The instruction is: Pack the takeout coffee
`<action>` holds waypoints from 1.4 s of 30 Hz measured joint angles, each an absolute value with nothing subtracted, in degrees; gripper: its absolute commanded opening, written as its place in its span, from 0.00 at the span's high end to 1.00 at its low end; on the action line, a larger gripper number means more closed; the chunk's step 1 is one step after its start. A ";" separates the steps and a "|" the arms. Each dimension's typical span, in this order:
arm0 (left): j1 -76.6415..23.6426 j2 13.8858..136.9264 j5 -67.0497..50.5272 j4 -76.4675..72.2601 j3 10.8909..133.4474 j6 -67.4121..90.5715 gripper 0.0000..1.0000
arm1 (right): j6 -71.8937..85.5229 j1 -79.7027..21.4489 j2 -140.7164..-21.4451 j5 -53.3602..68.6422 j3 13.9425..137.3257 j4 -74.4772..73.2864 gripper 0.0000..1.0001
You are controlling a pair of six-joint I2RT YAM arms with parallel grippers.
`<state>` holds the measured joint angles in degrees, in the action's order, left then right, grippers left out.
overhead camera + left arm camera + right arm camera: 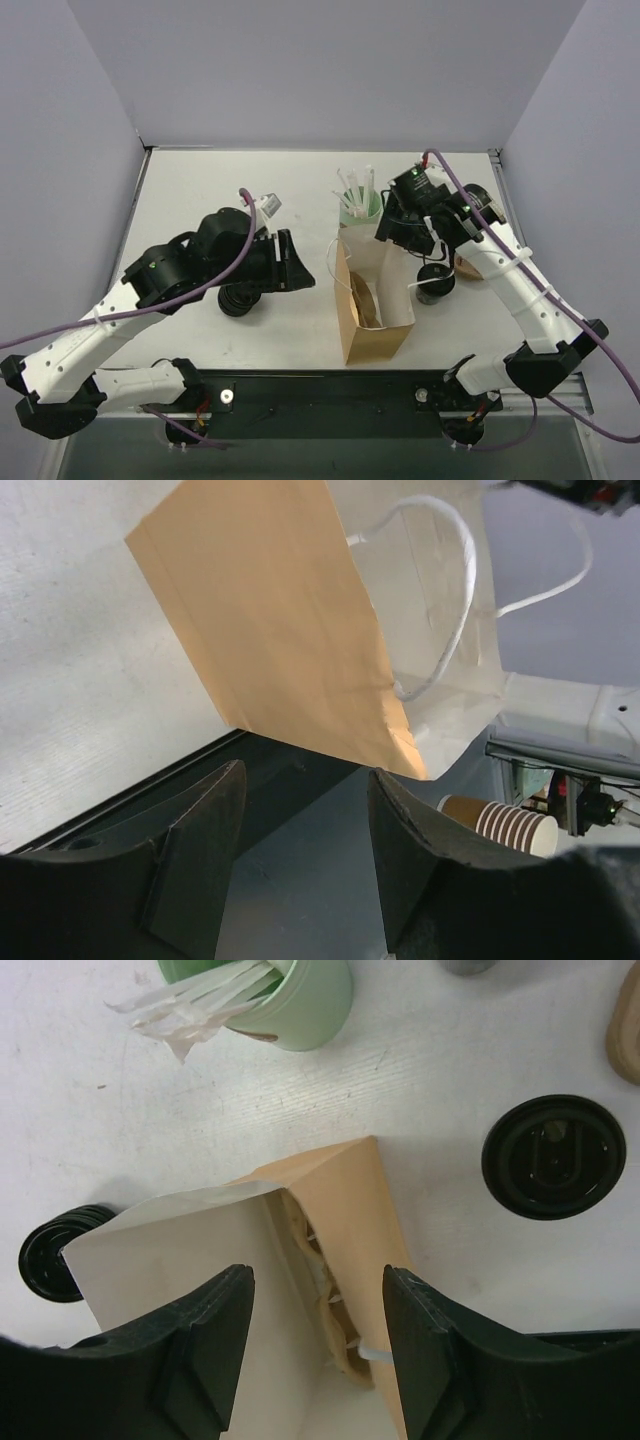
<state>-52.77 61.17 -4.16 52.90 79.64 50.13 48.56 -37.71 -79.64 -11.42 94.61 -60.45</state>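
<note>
Right gripper (pixel 318 1295), jaws parted and empty, hangs over the open paper bag (pixel 340 1200), left gripper (pixel 305 780) likewise parted beside it, while the takeout coffee (pixel 553 1157) stands outside at the frame's right: grip its side squarely, keeping it upright.

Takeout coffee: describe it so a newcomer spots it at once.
Find the brown paper bag mid-table. Just right of it stands the takeout coffee, a small black lidded cup. The other black item, left of the bag, is a squat lid stack.
</note>
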 measured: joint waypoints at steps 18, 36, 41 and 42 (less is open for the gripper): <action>-62.59 68.64 5.89 52.82 85.52 52.56 0.33 | 35.79 -32.08 -71.09 2.63 94.52 -66.17 0.43; -66.72 74.54 14.61 52.97 90.50 54.98 0.77 | 31.05 -28.53 -68.77 7.01 82.30 -62.37 0.86; -66.72 75.11 16.34 53.67 90.72 54.37 1.00 | 31.27 -28.47 -68.95 8.08 82.04 -60.73 1.00; -66.72 75.29 16.58 54.33 91.72 54.06 1.00 | 31.55 -28.40 -69.47 8.43 83.29 -61.34 1.00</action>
